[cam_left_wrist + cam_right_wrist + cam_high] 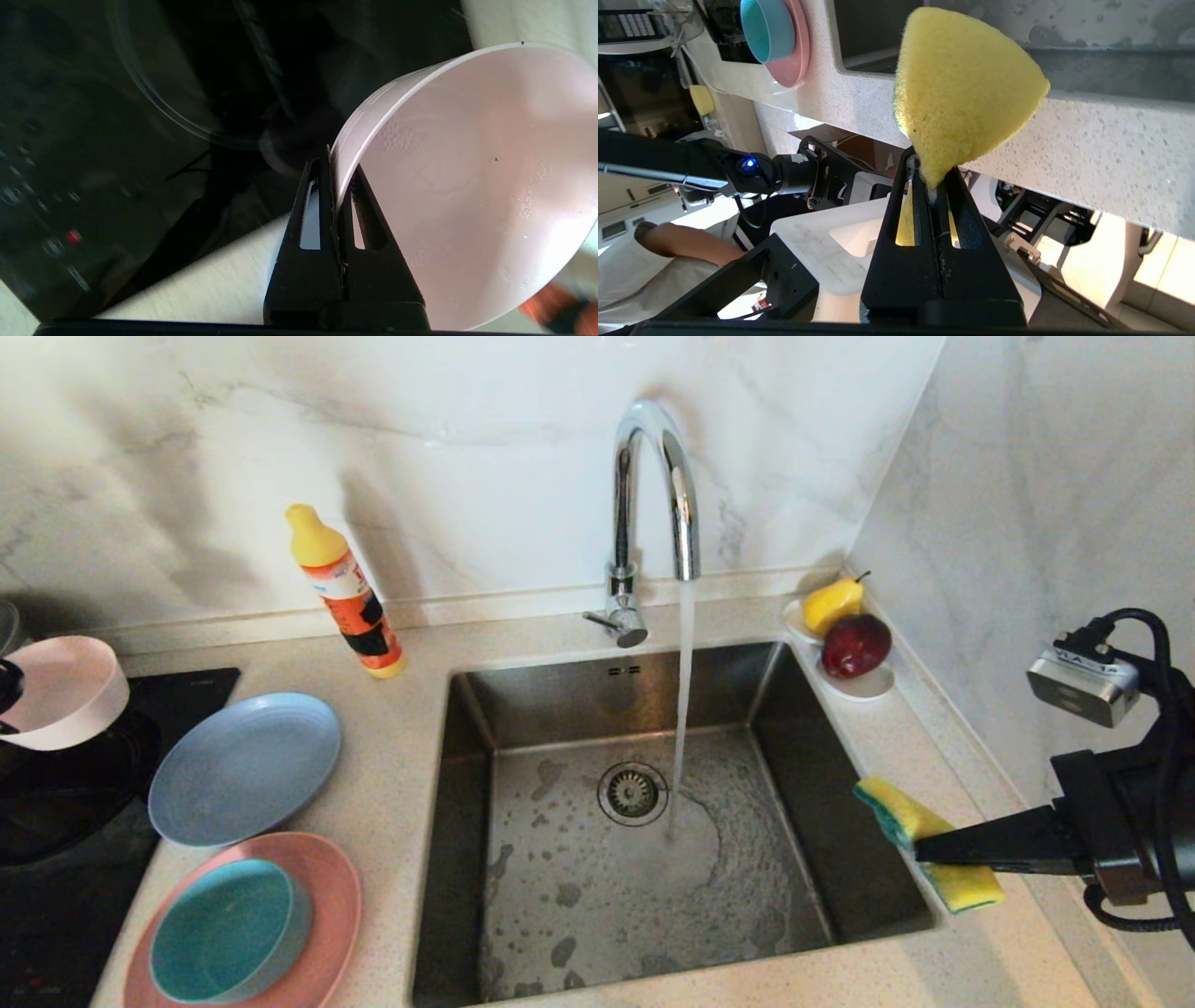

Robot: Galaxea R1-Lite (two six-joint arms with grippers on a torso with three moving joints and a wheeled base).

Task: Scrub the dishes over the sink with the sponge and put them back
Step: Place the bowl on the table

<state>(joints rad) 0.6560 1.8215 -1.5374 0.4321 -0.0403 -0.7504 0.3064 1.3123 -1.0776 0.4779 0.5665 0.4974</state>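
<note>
Left tool (pixel 334 177) clamped on pale pink bowl (pixel 467 186) rim, above black cooktop (pixel 93 163).

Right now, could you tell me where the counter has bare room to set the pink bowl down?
Bare counter lies between the blue plate and the sink, below the bottle. The sink's right corner is crowded by the fruit dish.

salmon-pink plate (pixel 329 905) cut off, pale pink bowl (pixel 58 691) cropped

Head camera looks down on the sink (pixel 653 821); wrist cameras sit close behind pincers.
</note>
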